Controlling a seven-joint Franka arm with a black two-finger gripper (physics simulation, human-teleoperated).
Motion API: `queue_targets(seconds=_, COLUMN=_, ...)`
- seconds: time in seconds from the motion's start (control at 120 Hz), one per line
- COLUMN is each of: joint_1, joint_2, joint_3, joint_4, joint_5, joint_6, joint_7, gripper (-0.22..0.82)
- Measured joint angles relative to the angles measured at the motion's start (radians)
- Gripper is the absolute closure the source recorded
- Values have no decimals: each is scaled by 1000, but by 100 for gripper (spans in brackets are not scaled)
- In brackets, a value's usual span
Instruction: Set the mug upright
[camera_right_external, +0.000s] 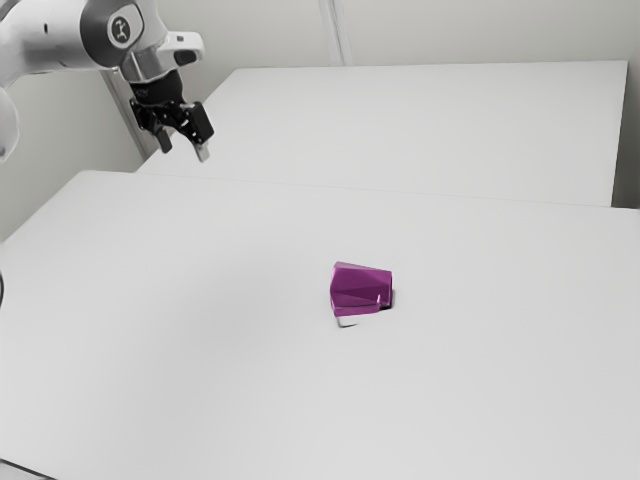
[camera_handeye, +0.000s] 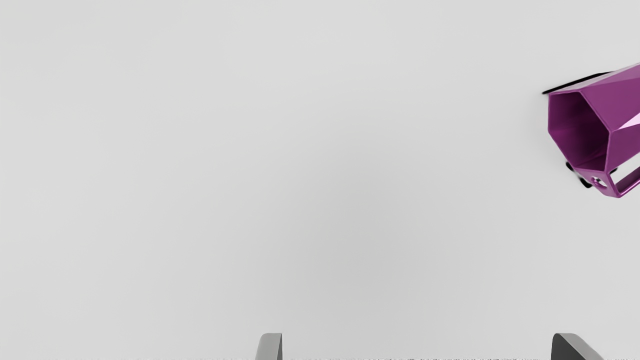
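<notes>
Mug (camera_right_external: 360, 289) lies on its side on the table (camera_right_external: 200, 380), near mid-view in the exterior view. Long axis runs roughly level across that view: mouth end faces the exterior view's left, the arm's side, base the exterior view's right. Wrist view agrees: open mouth turned toward the area ahead of the claw (camera_right_external: 184, 149), handle (camera_handeye: 615, 189) low along the mug's side.

Base end cut off by the wrist view's edge. In the exterior view the mug's inside is hidden and the handle hard to make out, a faint outline by the wider end.

Claw: spread wide, fingers (camera_handeye: 270, 347) well apart; raised, at the exterior view's upper left, well apart from the mug.

Table smooth, white. Second white surface (camera_right_external: 430, 125) behind it; pale walls (camera_right_external: 480, 30), upright strip (camera_right_external: 335, 30) on the back one. Dark line (camera_right_external: 25, 468) at the exterior view's lower left corner.
</notes>
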Motion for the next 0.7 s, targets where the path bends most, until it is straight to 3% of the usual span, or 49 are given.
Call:
queue_targets(seconds=0.208, joint_1=0, joint_2=-2, joint_3=16, joint_4=-48, joint_5=-24, joint_6=2, joint_7=24, gripper=2)
queue_targets(seconds=0.317, joint_1=-9, joint_2=-44, joint_3=54, joint_4=-145, joint_5=-117, joint_6=2, joint_7=34, gripper=2)
queue_targets(seconds=0.45, joint_1=-98, joint_2=-75, joint_3=178, joint_4=-255, joint_5=-256, joint_6=-1, joint_7=56, gripper=2)
queue_targets(seconds=0.7, joint_1=-98, joint_2=-55, joint_3=213, joint_4=-355, joint_5=-502, joint_6=-16, joint_7=132, gripper=2)
